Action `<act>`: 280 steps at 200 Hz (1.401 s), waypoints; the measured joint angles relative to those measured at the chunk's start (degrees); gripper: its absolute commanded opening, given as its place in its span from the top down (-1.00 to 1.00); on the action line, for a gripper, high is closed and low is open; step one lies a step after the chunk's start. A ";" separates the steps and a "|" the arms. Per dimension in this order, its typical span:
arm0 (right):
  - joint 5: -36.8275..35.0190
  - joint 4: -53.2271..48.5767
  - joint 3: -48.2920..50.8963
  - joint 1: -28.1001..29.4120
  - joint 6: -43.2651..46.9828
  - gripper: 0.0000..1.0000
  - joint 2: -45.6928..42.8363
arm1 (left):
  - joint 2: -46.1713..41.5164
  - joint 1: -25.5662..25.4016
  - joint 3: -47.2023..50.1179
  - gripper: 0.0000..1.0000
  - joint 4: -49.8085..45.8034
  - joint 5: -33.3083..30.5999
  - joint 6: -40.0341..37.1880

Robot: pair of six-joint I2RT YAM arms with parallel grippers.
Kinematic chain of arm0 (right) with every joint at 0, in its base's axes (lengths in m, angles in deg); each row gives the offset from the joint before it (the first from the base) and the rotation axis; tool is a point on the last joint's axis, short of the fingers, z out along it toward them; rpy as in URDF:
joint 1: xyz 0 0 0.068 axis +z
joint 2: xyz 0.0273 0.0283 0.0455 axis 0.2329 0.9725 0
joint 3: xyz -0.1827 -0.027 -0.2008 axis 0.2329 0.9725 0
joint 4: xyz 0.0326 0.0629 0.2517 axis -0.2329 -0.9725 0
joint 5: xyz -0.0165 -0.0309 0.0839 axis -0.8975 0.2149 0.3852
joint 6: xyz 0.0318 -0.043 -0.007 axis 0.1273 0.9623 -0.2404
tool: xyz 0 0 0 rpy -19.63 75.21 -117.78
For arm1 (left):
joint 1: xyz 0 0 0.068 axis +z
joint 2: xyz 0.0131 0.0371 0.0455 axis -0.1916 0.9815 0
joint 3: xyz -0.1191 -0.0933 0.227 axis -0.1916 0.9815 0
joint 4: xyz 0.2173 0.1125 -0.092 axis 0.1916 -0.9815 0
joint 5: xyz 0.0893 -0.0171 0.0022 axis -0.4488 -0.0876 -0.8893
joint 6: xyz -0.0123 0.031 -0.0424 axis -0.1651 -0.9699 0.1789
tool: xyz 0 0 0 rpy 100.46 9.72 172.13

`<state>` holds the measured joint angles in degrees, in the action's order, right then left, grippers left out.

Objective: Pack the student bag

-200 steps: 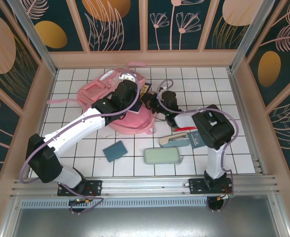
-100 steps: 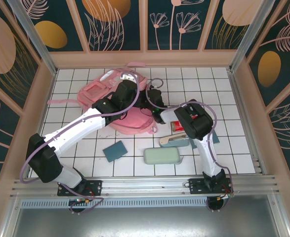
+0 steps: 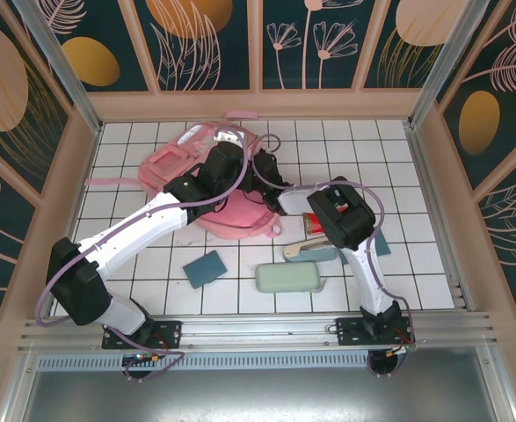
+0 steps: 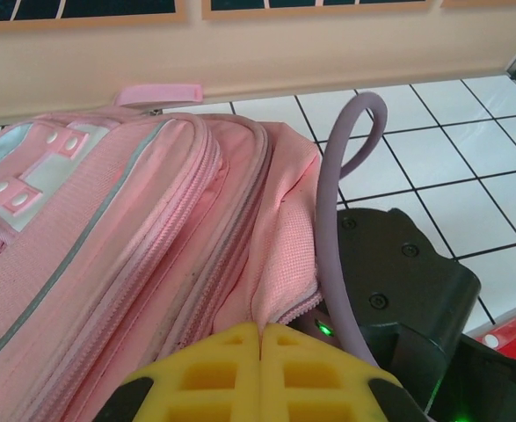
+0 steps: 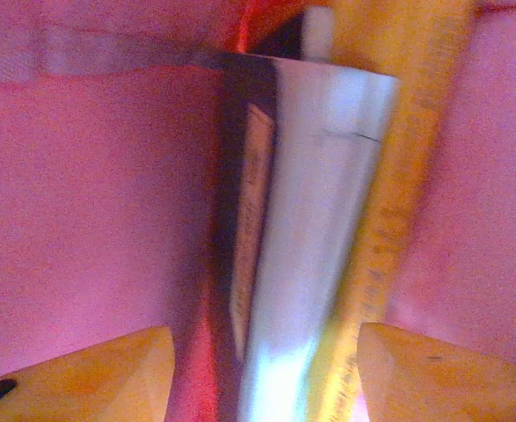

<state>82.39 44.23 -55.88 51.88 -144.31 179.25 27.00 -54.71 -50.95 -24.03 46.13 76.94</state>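
The student bag [image 3: 174, 163] is a big pink backpack lying at the back left of the tiled floor. Its zips and white patches fill the left wrist view [image 4: 108, 229]. My left gripper [image 3: 230, 163] [image 4: 262, 347] is shut on the pink fabric edge of the bag's opening and holds it up. My right gripper [image 3: 263, 173] [image 5: 266, 378] reaches into that opening. Its jaws stand open inside the pink lining. A flat silvery item with a yellow ruler-like edge [image 5: 319, 202] stands between the fingers, with a gap on each side.
In front of the bag lie a teal notebook [image 3: 205, 268], a pale green case [image 3: 288, 279], a second case [image 3: 310, 252], a red item [image 3: 314, 223] and a blue item [image 3: 378, 245]. The right arm's black wrist [image 4: 398, 290] sits close beside my left fingers.
The right arm has swung left and pushed its gripper into the bag's opening. Its jaws have opened off the flat item. The left gripper has stayed shut on the bag's edge.
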 measured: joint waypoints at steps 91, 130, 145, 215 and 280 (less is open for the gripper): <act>-0.31 -6.97 11.74 0.76 12.55 -0.13 -16.31 | 0.02 -0.02 0.00 1.00 -0.76 -0.20 -0.04; -1.60 -13.51 16.41 0.76 19.93 -0.26 -26.03 | 0.00 -0.02 0.00 1.00 -1.66 -0.22 -0.02; -2.75 -17.27 18.21 0.74 22.69 -0.30 -29.46 | 0.00 -0.02 0.00 1.00 -2.34 -0.22 -0.02; -12.00 -34.27 30.73 0.07 30.62 -0.53 -48.15 | -0.09 -0.04 0.02 1.00 -4.26 -0.22 -0.04; -16.68 -47.91 44.28 -11.72 28.61 -0.57 -65.90 | -3.41 -0.15 3.89 1.00 -3.06 0.02 -0.04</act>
<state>65.71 -3.68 -11.60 40.17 -115.70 113.36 23.59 -54.86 -47.06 -27.09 46.16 76.90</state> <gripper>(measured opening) 0.768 0.063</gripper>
